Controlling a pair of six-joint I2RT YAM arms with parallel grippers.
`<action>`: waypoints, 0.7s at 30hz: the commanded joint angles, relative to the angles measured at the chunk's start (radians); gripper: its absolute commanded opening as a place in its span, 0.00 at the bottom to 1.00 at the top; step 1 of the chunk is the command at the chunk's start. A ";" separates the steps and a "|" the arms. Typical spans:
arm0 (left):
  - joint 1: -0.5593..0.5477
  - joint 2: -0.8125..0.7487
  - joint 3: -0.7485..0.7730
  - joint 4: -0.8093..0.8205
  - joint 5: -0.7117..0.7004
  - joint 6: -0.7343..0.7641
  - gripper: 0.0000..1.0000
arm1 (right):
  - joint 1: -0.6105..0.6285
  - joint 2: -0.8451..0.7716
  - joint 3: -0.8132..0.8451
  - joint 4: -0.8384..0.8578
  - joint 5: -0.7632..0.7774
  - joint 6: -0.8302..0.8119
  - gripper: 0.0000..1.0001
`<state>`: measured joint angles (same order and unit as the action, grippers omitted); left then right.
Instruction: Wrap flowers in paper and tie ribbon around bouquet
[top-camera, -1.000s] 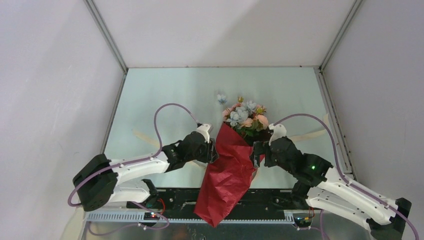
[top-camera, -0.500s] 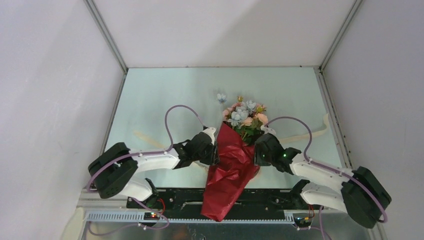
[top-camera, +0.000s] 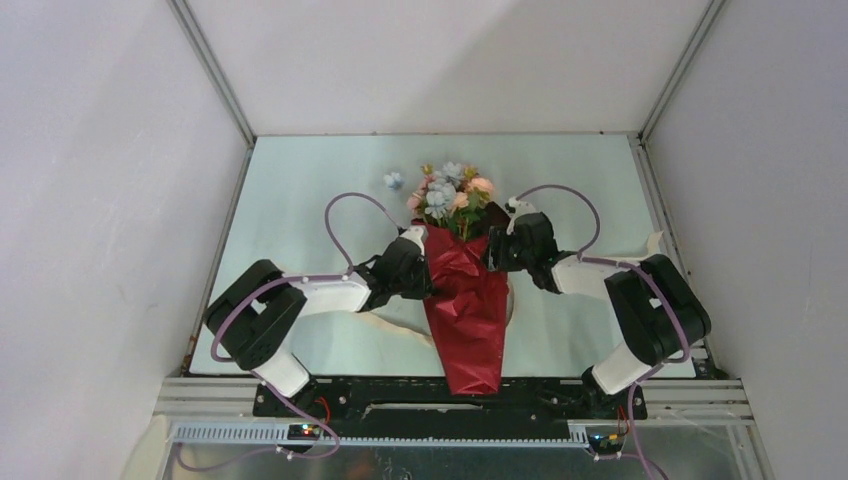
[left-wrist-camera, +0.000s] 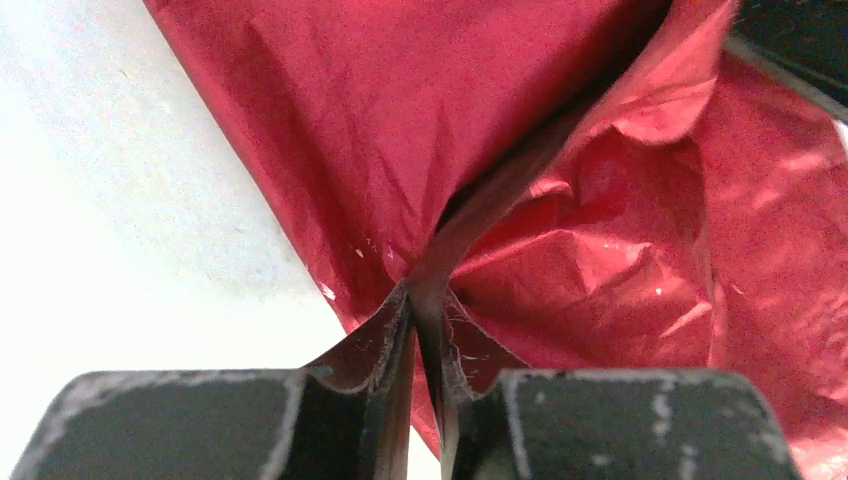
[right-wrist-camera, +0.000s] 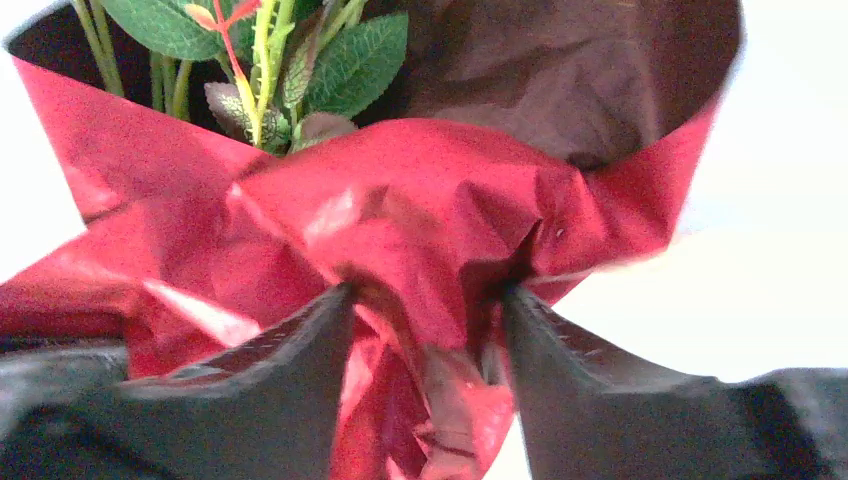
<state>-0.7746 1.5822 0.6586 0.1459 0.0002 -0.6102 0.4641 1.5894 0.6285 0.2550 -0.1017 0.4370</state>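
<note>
A cone of red paper lay on a pale table between two robot arms, with its wide mouth away from the arm bases and its narrow tip at the near table edge. The left gripper pressed against the cone's left edge just below the mouth, and the right gripper met the right edge almost opposite. Seen from the left wrist, the left gripper was nearly closed, its two dark fingers pinching a thin upright fold of the paper between their tips. The rest of the crinkled sheet spread beyond and to the right of them. Seen from the right wrist, the right gripper was half open around a thick crumpled bunch of the paper, both fingers touching it. Beyond those fingertips the paper opened into a collar showing its dark brown inner face, with green stems and leaves of the flowers rising at the upper left. From overhead, the pink and pale blue flowers fanned out of the mouth just beyond both grippers. One loose blue blossom lay on the table beyond the left fingers, apart from the bunch. A cream ribbon trailed on the table behind the right gripper toward the right edge.
</note>
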 joint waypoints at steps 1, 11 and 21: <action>0.011 0.013 0.076 -0.047 -0.013 0.024 0.17 | -0.036 -0.035 0.083 -0.013 0.009 -0.108 0.67; 0.003 -0.081 0.162 -0.169 -0.072 0.057 0.16 | 0.068 -0.419 0.060 -0.406 0.223 -0.107 0.85; 0.039 0.002 0.264 -0.263 -0.155 0.045 0.05 | 0.229 -0.483 -0.002 -0.386 0.240 -0.138 0.80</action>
<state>-0.7570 1.5497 0.8780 -0.0772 -0.1112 -0.5751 0.6430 1.0969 0.6334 -0.1226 0.0891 0.3283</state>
